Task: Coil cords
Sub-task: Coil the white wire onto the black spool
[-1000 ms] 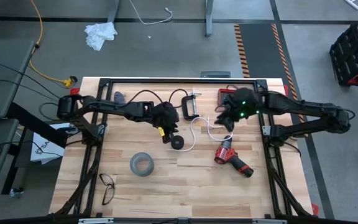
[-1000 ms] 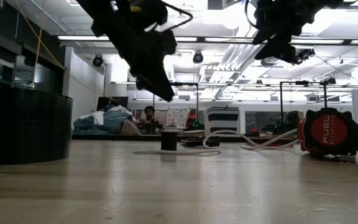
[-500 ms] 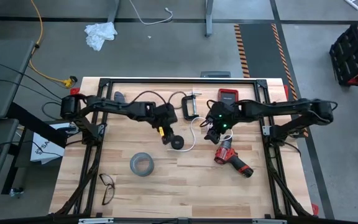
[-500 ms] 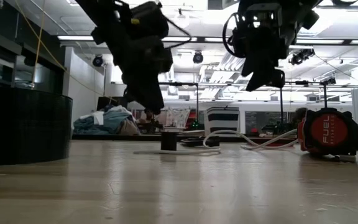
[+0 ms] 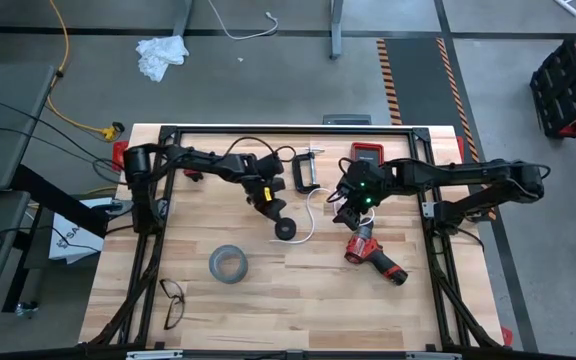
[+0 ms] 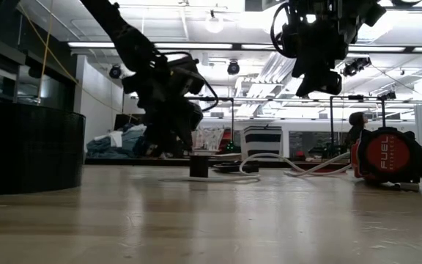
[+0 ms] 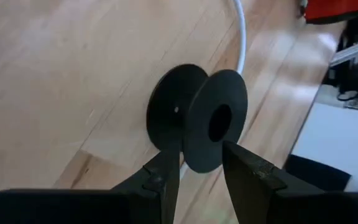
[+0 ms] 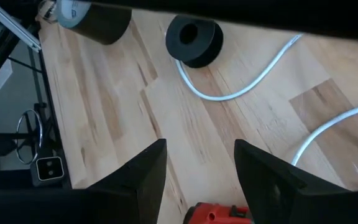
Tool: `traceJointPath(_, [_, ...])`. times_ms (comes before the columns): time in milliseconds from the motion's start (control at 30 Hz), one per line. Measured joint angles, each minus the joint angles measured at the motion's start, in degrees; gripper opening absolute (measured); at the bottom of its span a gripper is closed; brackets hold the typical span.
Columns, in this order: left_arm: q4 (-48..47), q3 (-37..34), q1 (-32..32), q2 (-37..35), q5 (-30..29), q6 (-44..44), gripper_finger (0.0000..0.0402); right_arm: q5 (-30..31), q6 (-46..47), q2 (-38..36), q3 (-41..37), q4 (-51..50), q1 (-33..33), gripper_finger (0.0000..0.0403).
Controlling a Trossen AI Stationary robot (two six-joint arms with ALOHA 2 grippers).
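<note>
A: While the left gripper [image 5: 265, 203] hangs spread just up-left of the disc [image 5: 286, 229] mid-frame, what's crowding the cord [image 5: 313, 215]?

B: Clamp [image 5: 305, 172] above, drill [image 5: 373, 256] right, tape [image 5: 227, 264] lower left; right gripper [image 5: 345, 214] spread over its loops.

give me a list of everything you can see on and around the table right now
Spool: one, black, table middle, white cord beside it.
Tape roll: one, grey, near front left.
Glasses: one pair, dark, front left corner.
Drill: one, red and black, right of middle.
Clamp: one, black, near back edge.
Red device: one, back edge.
Yellow cord: one, floor, left.
White rag: one, floor, behind table.
Left hand: open, beside the spool.
Right hand: open, above the white cord.
</note>
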Motion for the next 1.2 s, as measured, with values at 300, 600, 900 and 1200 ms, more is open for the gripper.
traceJointPath(300, [3.24,0.02,-0.96,0.28,1.64,-1.07,0.0115,0.31,-0.13,-0.02,0.0,-0.36,0.0,0.0183])
traceJointPath(600, [4.04,0.07,-1.95,2.99,2.51,-1.21,0.0115,1.36,-0.99,-0.02,0.0,-0.36,0.0,0.0183])
traceJointPath(900, [8.18,0.0,-2.47,4.29,2.74,-4.17,0.0115,1.73,-1.03,-0.02,0.0,-0.2,-0.02,0.0183])
traceJointPath(1200, [6.35,0.0,-2.97,4.1,4.41,-0.05,0.0115,0.6,-1.32,-0.05,0.0,-7.57,1.24,0.0183])
